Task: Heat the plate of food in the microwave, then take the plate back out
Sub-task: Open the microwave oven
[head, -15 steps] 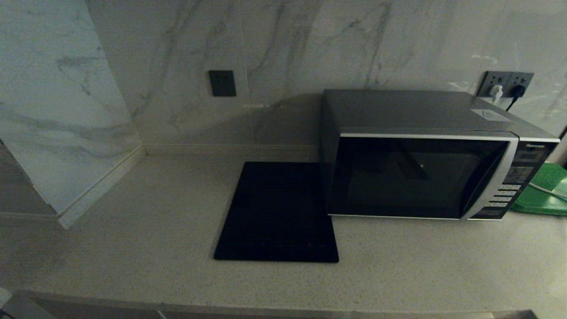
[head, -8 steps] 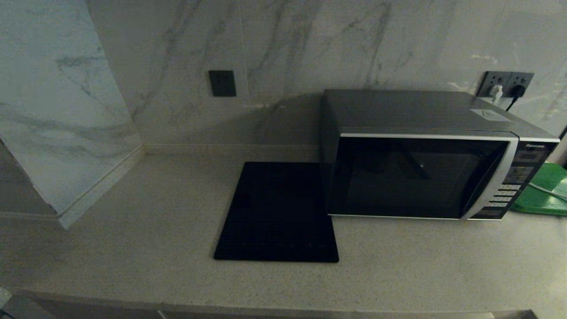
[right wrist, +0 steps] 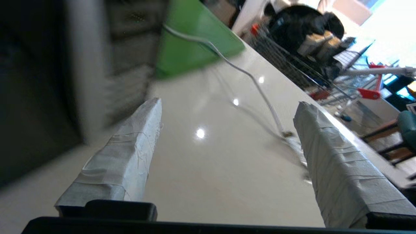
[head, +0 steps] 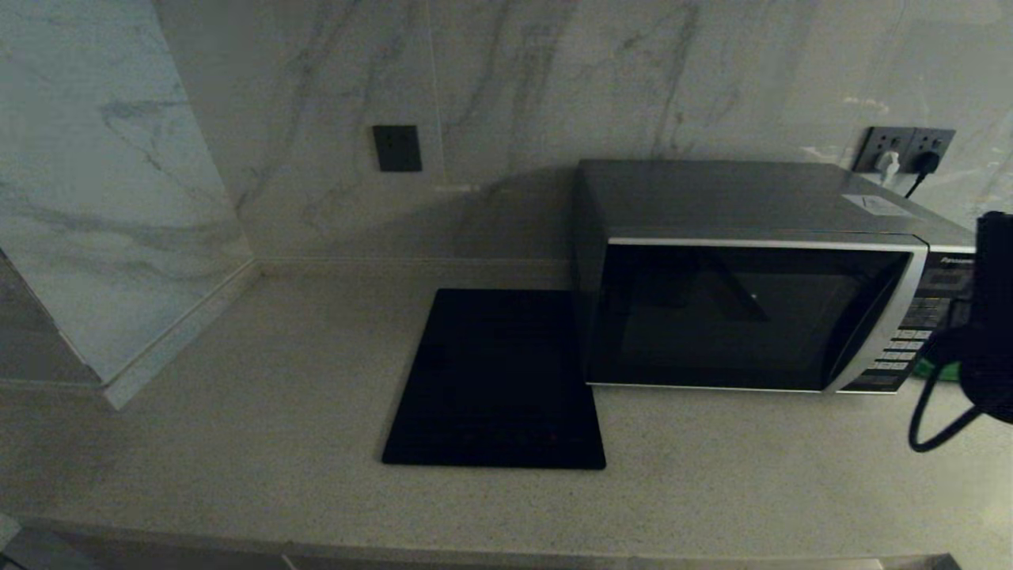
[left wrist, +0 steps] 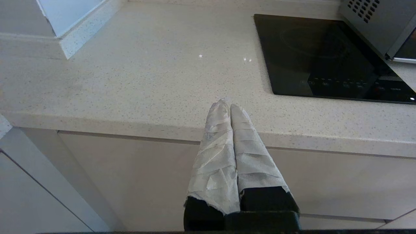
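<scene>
microwave [head: 752,309] on counter [head: 237,443], right | slab [head: 495,380] just left of it | sockets [head: 906,150] behind

Right arm [head: 991,317] cut off by head view's right edge, covering part of microwave [head: 752,309] button panel. Green board [right wrist: 191,42] and microwave front blurred in right wrist view.

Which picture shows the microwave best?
The head view: the whole microwave shows, with its shut door and button panel. The left wrist view catches only a vented corner. The right wrist view shows just a blurred dark front edge.
</scene>
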### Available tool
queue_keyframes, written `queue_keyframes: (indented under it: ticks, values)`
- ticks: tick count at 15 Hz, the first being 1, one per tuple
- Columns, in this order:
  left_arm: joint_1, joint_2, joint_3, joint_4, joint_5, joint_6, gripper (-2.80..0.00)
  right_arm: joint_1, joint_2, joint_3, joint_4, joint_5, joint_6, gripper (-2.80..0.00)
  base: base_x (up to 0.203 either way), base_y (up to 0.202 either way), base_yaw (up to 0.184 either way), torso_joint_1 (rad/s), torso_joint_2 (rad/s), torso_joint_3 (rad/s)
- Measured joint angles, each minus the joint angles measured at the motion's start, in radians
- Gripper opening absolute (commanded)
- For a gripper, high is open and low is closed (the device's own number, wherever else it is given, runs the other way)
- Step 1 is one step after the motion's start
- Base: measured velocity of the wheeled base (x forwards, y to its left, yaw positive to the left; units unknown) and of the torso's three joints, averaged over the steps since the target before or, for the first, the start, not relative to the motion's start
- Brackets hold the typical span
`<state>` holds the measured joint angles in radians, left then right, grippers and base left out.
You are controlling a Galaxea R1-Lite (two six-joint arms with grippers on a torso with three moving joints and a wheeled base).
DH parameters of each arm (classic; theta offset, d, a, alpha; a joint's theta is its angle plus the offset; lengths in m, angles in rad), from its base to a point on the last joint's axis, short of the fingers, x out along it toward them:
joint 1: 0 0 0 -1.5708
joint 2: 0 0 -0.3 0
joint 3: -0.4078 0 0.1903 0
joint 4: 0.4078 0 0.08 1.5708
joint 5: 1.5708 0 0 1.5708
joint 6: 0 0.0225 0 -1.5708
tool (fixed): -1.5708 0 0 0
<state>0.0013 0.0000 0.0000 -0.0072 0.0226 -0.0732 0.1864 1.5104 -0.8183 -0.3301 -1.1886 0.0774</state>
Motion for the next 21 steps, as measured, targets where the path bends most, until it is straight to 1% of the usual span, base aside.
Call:
queue_keyframes:
  ticks: [2,4,5,12,16,21]
  values:
    - [0.000,0.000,0.000,0.000,0.000,0.000,-2.80,0.046,0.090,-0.007,-0.118,-0.060,0.000,0.00,0.000,0.000,0.000,0.000,0.00,0.000]
    - [0.000,0.000,0.000,0.000,0.000,0.000,-2.80,0.066,0.171,-0.012,-0.219,-0.080,0.000,0.00,0.000,0.000,0.000,0.000,0.00,0.000]
    - [0.000,0.000,0.000,0.000,0.000,0.000,-2.80,0.070,0.207,-0.016,-0.249,-0.094,0.000,0.00,0.000,0.000,0.000,0.000,0.00,0.000]
    - [0.000,0.000,0.000,0.000,0.000,0.001,-2.80,0.073,0.354,-0.070,-0.272,-0.120,0.003,0.00,0.000,0.000,0.000,0.000,0.00,0.000]
    - [0.000,0.000,0.000,0.000,0.000,0.001,-2.80,0.051,0.405,-0.114,-0.282,-0.121,0.003,0.00,0.000,0.000,0.000,0.000,0.00,0.000]
    - [0.000,0.000,0.000,0.000,0.000,0.000,-2.80,0.021,0.480,-0.134,-0.387,-0.124,0.004,0.00,0.000,0.000,0.000,0.000,0.00,0.000]
